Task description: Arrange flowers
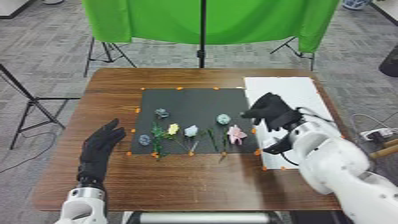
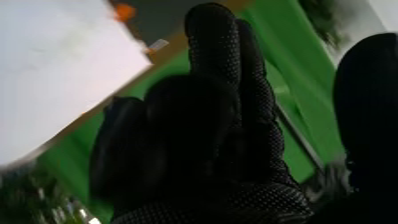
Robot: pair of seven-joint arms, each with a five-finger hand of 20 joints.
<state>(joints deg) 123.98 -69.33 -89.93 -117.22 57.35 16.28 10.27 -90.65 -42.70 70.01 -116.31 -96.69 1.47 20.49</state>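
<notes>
Several artificial flowers lie on a dark mat (image 1: pixel 200 102): a pink flower (image 1: pixel 235 134), a pale green one (image 1: pixel 223 119), a pale blue one (image 1: pixel 191 131), a yellow one (image 1: pixel 173 129) and two grey-blue ones (image 1: pixel 162 113) at the mat's left. My right hand (image 1: pixel 272 111) is over the inner edge of the white sheet, right of the pale green flower and apart from it. In the right wrist view that hand (image 2: pixel 222 100) is open and holds nothing. My left hand (image 1: pixel 99 147) stays open, left of the mat, with its fingers pointing forward.
A white sheet (image 1: pixel 277 90) lies beside the mat on the brown table (image 1: pixel 178 185). Small orange markers line the mat. Beyond the table hangs a green cloth (image 1: pixel 160 20) on a stand, and another black stand (image 1: pixel 31 102) is at the left.
</notes>
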